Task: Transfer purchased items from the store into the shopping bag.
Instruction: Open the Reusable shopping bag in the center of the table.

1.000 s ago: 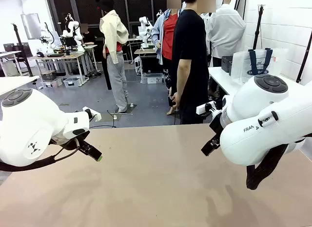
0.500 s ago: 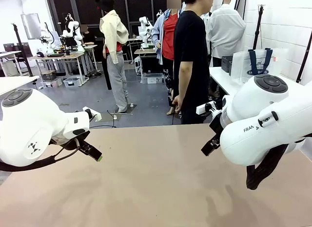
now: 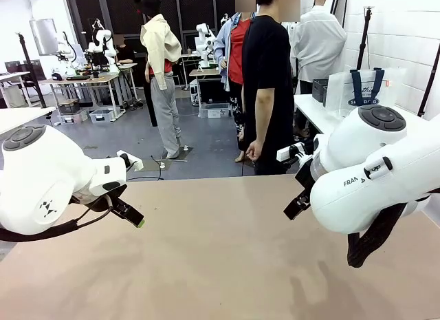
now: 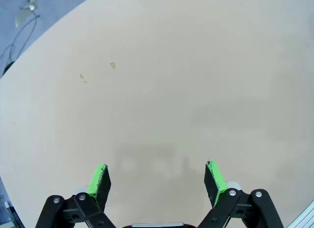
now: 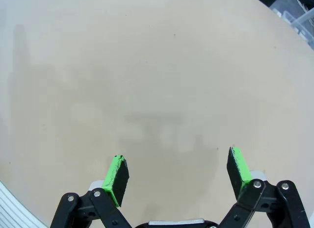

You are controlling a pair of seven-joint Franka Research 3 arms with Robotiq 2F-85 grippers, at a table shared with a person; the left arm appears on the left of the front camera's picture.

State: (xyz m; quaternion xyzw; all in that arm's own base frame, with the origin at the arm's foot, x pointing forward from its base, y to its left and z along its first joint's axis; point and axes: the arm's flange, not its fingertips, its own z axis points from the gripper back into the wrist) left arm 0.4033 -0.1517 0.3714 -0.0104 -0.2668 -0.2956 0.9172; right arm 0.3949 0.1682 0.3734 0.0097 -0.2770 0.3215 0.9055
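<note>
Left gripper (image 4: pixel 157 175): it is mine. Its jaws are wide apart and hold nothing. It hangs over the bare tan table (image 3: pixel 220 265).
Person (image 3: pixel 267 72): stands at the far side of the table in a black shirt, with one hand (image 3: pixel 254 151) hanging low.
Right gripper (image 5: pixel 177 169): it is mine too. Its jaws are wide apart and hold nothing, with only table under them.
Shopping bag (image 3: pixel 364 91): the see-through bag with dark blue handles stands on a white side table (image 3: pixel 313 110) at the far right, well apart from both my grippers.
Dark box (image 3: pixel 320 90): sits just beside the bag. It may be the store basket, but it is too small to tell.
Step in hand: I think I am waiting for the bag and the items to come to my table.
How to do it well: I keep both arms calm and both grippers wide, and I leave the middle of the table free.
What differs: the person's hand is a little lower and more to the right than a second ago. My arms are in the same place.
</note>
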